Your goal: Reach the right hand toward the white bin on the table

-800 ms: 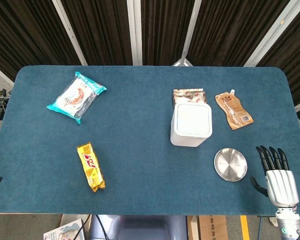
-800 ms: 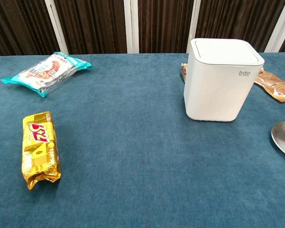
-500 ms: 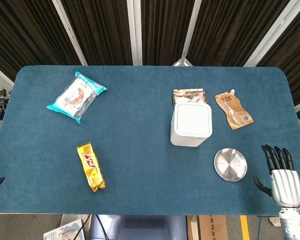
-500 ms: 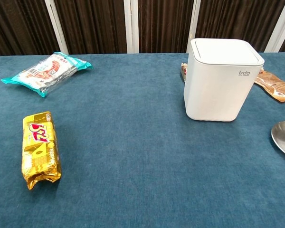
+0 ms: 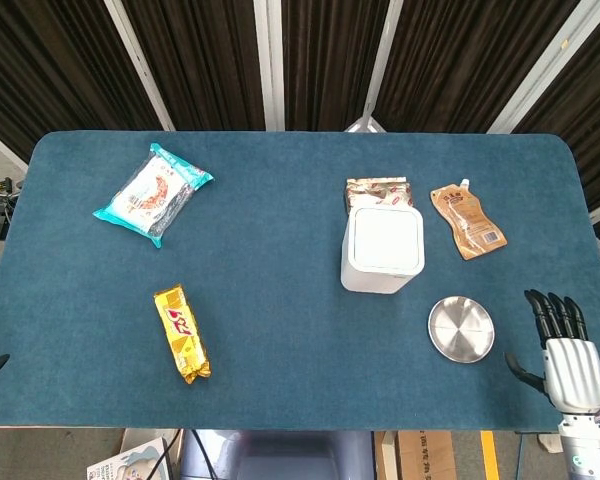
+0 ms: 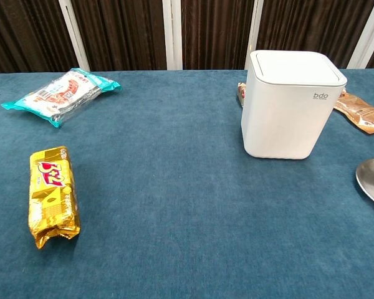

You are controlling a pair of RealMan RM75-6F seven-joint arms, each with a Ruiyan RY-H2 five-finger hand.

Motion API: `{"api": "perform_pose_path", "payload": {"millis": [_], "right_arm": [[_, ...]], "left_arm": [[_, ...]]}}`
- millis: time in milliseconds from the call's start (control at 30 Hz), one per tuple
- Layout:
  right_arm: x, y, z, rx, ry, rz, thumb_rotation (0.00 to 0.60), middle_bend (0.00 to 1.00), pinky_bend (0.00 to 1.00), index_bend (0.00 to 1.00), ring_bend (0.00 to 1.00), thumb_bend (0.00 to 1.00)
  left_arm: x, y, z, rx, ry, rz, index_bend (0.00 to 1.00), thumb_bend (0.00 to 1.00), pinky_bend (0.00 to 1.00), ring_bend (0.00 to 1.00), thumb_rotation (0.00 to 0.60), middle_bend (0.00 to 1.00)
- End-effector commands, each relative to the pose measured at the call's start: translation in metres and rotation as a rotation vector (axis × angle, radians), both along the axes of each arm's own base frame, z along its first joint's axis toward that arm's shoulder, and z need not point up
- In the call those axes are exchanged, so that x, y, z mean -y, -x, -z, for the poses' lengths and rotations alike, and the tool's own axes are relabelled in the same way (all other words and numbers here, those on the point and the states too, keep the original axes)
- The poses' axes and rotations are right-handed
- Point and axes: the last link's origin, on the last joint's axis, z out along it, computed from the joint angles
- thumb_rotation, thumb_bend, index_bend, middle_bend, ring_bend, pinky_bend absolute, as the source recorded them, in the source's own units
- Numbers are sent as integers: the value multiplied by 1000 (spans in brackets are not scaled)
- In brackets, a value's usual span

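At the near right corner of the tabletop (image 5: pixel 280 260), right by the edge, is where the right robot hand (image 5: pixel 565 355) sits, fingers (image 5: pixel 552 312) straight, a little apart and pointing away from the robot, thumb out to the side, holding nothing at all. The white bin (image 5: pixel 382 250) it's meant to go for stands upright a bit right of the middle of the tabletop, lid closed, so from that robot hand it lies forward and off to the left, well apart. It's a boxy thing that stands taller than it is wide in the chest view (image 6: pixel 292 104), so there's no real long axis across the tabletop to line up with. The one thing I'd watch is the little round metal dish (image 5: pixel 461 328), which lies between the robot hand and the bin, pretty much on the diagonal line, so I'd guess the reach wants to go over it or swing around. Behind the bin there's a brown snack packet (image 5: pixel 378 190) just about touching its far side, and a brown spouted pouch (image 5: pixel 467 221) off to its right. The left robot hand is barely there, just a dark tip at the left edge of the head view, so I can't tell what it's doing, but the right one is clearly the nearer of the two.
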Motion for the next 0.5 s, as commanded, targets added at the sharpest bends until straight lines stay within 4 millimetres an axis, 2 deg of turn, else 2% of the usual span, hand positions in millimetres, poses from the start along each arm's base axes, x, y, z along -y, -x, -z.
{"api": "perform_pose_path", "payload": {"millis": [33, 100, 200, 300, 367, 400, 500], "right_arm": [[-1, 0, -1, 6, 4, 2, 600, 127, 1, 86, 71, 252], [0, 0, -2, 11, 8, 0, 600, 141, 5, 86, 95, 253], [3, -3, -4, 23, 10, -9, 600, 218, 61, 86, 175, 254], [11, -8, -9, 15, 14, -29, 600, 357, 228, 91, 337, 253], [19, -15, -14, 5, 17, -50, 600, 470, 399, 96, 456, 254], [26, -21, -19, -2, 16, -65, 600, 507, 452, 97, 488, 264], [43, -37, -28, -21, 0, -98, 600, 652, 627, 104, 614, 367]], "left_arm": [[0, 0, 1, -3, 5, -3, 187, 5, 143, 0, 600, 133], [-1, 0, 0, 0, 2, -3, 187, 4, 143, 0, 600, 133], [0, 0, -1, -1, -1, -8, 187, 4, 143, 0, 600, 133], [1, 0, -1, 0, -4, -10, 187, 4, 143, 0, 600, 133], [1, 0, -1, 1, -5, -10, 187, 4, 143, 0, 600, 133], [1, 0, -1, 1, -4, -9, 187, 4, 143, 0, 600, 133], [0, 0, -1, 0, 0, -10, 187, 4, 143, 0, 600, 133]]}}
